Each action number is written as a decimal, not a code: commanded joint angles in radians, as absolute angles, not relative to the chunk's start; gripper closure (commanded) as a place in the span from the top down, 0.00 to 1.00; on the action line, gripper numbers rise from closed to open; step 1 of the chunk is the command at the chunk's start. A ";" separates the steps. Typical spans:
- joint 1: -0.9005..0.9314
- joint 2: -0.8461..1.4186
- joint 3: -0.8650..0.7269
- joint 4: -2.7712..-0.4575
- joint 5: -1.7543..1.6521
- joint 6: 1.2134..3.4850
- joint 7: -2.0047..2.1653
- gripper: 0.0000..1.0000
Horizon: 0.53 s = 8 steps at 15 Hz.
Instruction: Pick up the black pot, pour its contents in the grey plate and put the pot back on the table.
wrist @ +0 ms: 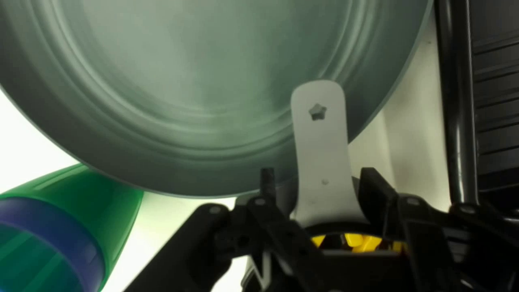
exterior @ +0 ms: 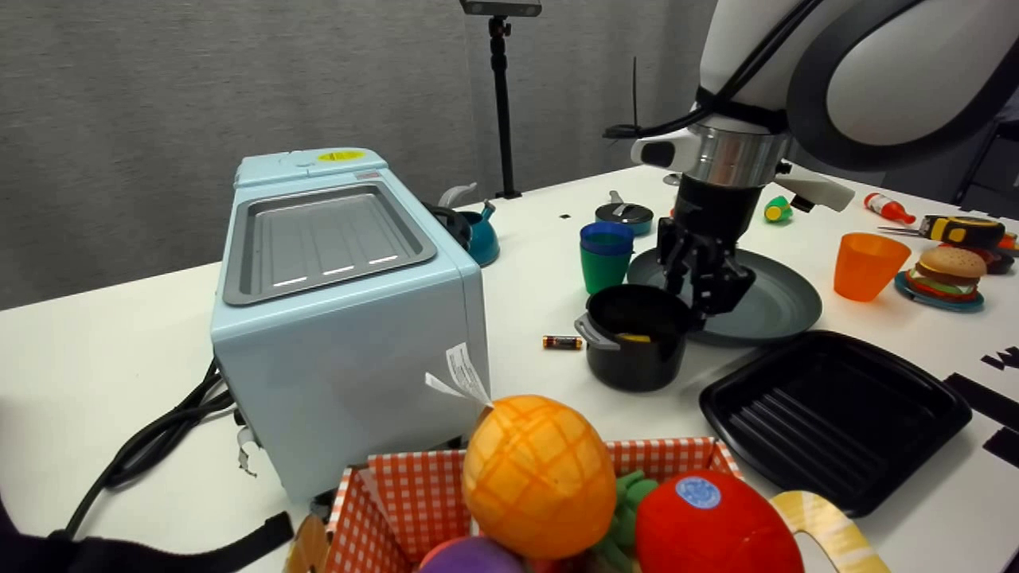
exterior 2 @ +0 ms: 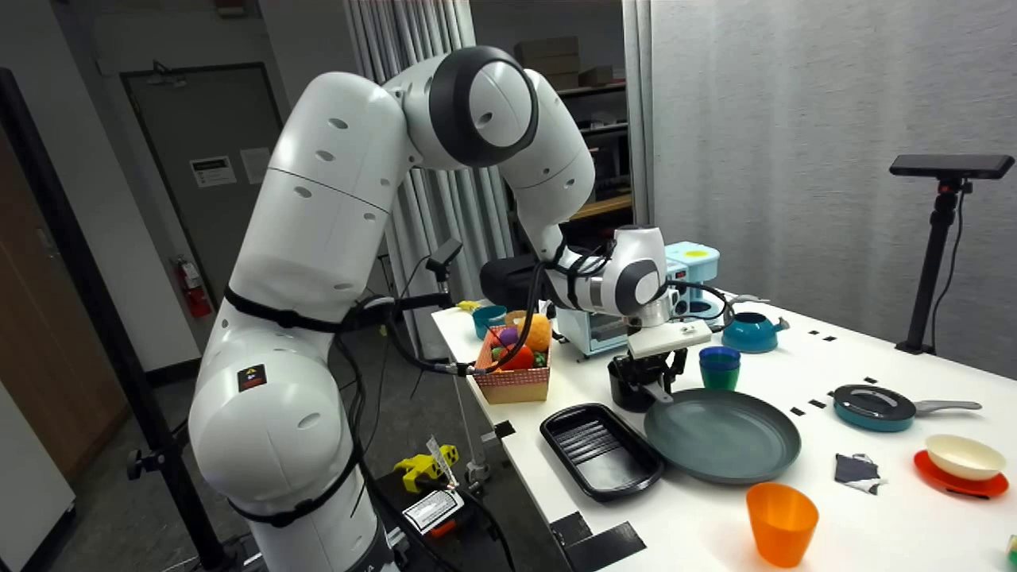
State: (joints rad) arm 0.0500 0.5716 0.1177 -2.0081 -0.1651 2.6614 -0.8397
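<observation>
Tool (wrist: 318, 182): released, low over the counter (exterior: 525, 310). Its jaws stand apart, one to either side of a grey handle (wrist: 322, 150); a gap shows along one side, contact along the other cannot be told.

Black pot (exterior: 633, 366): round, upright on the counter, just beside the tool; that handle is the pot's own. Second grey handle (exterior: 597, 333) on the wall farthest from the tool.

Yellow pieces (exterior: 634, 337): inside the pot, partly hidden by the tool in the wrist view.

Grey plate (exterior 2: 719, 441): wide, shallow, across the tool from the pot's body; the nearer handle reaches over its rim.

Black ridged rectangular tray (exterior 2: 600, 453): near the tool, to one flank, beside the plate.

Nested blue and green cups (exterior: 605, 259): near the tool, at the flank opposite the tray.

Battery (exterior: 562, 342): past the pot from the tool, lying flat.

Orange tumbler (exterior: 869, 267): past the plate from the tool.

Teal kettle (exterior 2: 751, 332): past the nested cups from the tool.

Light-blue toaster oven (exterior: 342, 382): past the battery from the tool.

Gingham basket (exterior 2: 512, 393), filled with plush toys (exterior: 541, 477): well apart from the tool.
</observation>
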 commanded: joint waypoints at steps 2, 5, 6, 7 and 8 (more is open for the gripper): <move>0.040 0.581 0.129 -1.999 -0.203 2.678 -0.830 0.19; 0.046 0.579 0.128 -2.002 -0.210 2.682 -0.824 0.12; 0.046 0.578 0.129 -2.003 -0.210 2.681 -0.824 0.12; 0.045 0.574 0.132 -2.005 -0.205 2.678 -0.819 0.12; 0.041 0.569 0.140 -2.007 -0.194 2.670 -0.818 0.12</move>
